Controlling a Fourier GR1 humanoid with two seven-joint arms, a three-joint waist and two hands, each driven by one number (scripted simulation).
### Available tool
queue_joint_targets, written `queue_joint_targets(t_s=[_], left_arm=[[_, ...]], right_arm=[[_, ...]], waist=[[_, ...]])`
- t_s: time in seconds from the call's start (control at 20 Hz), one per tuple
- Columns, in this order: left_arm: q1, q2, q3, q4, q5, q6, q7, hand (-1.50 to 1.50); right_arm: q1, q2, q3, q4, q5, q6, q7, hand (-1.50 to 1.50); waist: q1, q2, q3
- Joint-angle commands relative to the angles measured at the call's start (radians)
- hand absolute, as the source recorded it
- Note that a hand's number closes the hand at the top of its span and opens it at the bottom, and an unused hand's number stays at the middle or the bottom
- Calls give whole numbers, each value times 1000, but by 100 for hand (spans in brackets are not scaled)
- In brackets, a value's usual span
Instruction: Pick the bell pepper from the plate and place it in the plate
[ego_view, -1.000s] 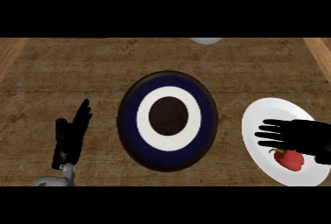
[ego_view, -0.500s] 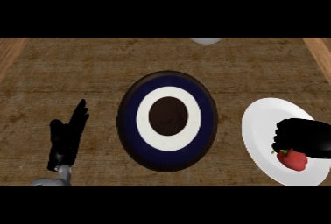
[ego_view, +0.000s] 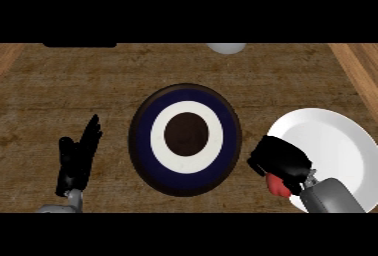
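Now right hand (ego_view: 282, 161) round bell pepper (ego_view: 277, 185)

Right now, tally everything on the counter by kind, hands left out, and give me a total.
Plates: 2, the white plate and the dark blue plate with white ring
Bell peppers: 1, the red bell pepper, held in the right hand
Pale round objects at the far edge: 1, cut off
Black objects at the far left edge: 1, cut off
Total: 5

Red bell pepper (ego_view: 277, 186); white plate (ego_view: 332, 140); navy-ringed plate (ego_view: 186, 138)
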Motion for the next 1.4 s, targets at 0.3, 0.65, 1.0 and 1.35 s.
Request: queue_joint_targets(t_s=[0.3, 0.65, 1.0, 1.35], left_arm=[[2, -1, -12, 16, -8, -10, -3, 0], [-33, -1, -17, 0, -10, -12, 23, 0], [-54, -5, -13, 45, -22, -20, -5, 0], [-42, -13, 4, 8, -12, -27, -4, 0]], right_arm=[[23, 346, 178, -236, 31, -135, 631, 150], [-80, 351, 380, -382, 159, -337, 1109, 150], [-327, 351, 544, -323, 200, -308, 1653, 150], [-535, 351, 499, -97, 35, -372, 1756, 150]], waist=[[29, 9, 32], [44, 9, 32], [58, 27, 31], [54, 30, 33]])
